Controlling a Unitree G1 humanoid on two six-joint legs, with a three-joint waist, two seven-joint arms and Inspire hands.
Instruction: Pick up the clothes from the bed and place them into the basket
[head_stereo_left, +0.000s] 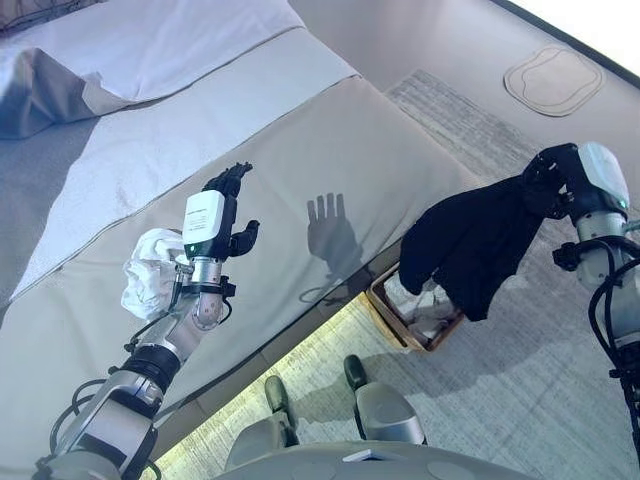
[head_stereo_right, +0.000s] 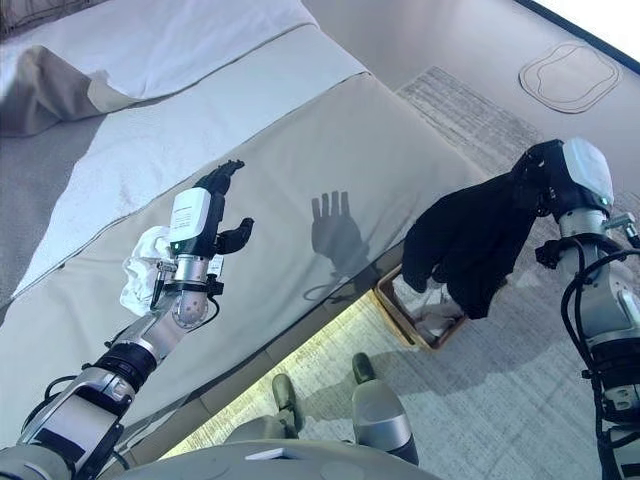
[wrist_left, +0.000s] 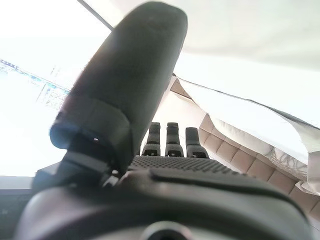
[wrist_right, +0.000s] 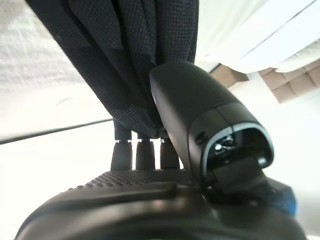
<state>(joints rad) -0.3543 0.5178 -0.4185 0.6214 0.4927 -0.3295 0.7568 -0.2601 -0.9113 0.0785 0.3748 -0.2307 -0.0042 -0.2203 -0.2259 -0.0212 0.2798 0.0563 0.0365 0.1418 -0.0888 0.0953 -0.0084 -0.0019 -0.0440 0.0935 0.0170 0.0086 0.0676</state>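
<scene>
The right hand (head_stereo_left: 560, 180) pinches the black garment (head_stereo_left: 475, 240) between thumb and fingers, hanging it above the basket (head_stereo_left: 400, 318) on the floor beside the bed's (head_stereo_left: 330, 160) lower edge. To drop it well, lower it over the basket before releasing. The left hand (head_stereo_left: 225, 210) is relaxed and empty over the bed, a white cloth (head_stereo_left: 148, 270) near that edge.

black garment (head_stereo_left: 480, 245) hanging over basket (head_stereo_left: 400, 325)
</scene>
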